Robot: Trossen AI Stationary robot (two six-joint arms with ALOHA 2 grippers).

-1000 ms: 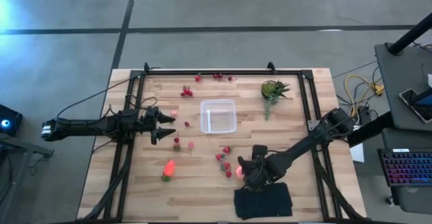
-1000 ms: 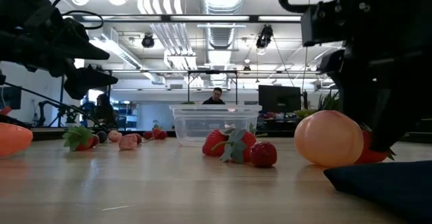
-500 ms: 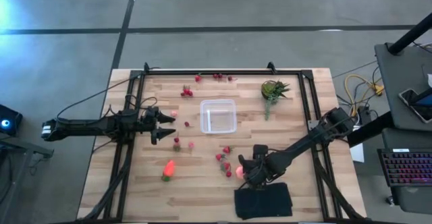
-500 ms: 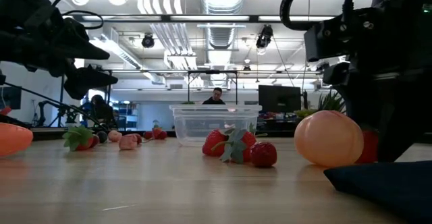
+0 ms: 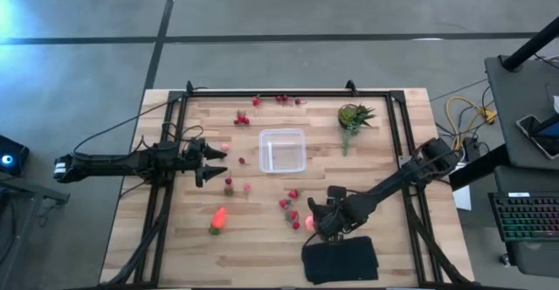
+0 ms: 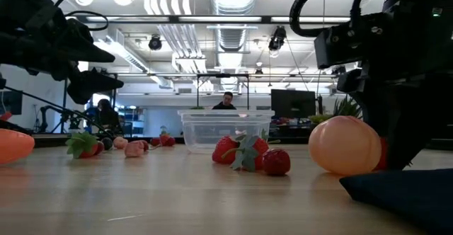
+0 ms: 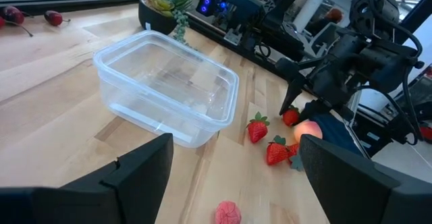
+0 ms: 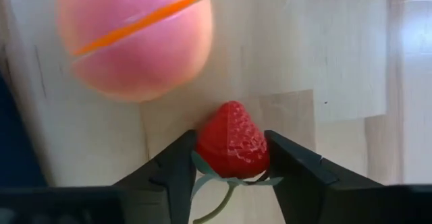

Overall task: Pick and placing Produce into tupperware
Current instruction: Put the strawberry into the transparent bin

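Observation:
My right gripper (image 8: 231,158) stands low over the table's near right part, its fingers on a red strawberry (image 8: 231,136) that lies beside a round pink-orange fruit (image 8: 135,38). In the high view this gripper (image 5: 318,224) is just beyond a black cloth. The clear tupperware (image 5: 282,149) stands on the table's middle, and more strawberries (image 5: 286,204) lie between it and the gripper. A carrot-like piece (image 5: 218,218) lies at near left. My left gripper (image 5: 212,162) waits open, left of the tupperware. My right gripper pinches the strawberry between its two fingers, one on each side of its wide part (image 8: 260,148), near the green leafy end (image 8: 229,181). The fingers come steeply from above. The strawberry lies on the table, its tip toward the round fruit.
A black cloth (image 5: 341,260) lies at the near edge, right beside my right gripper. A spiky green plant (image 5: 353,117) stands at far right. Small red berries (image 5: 281,100) lie along the far edge, and others (image 5: 229,183) sit near my left gripper. A person shows far behind the table.
In the low view my right gripper's fingers have closed in on the strawberry behind the round fruit and now cover most of it. The strawberry and the fruit have stayed in place on the table.

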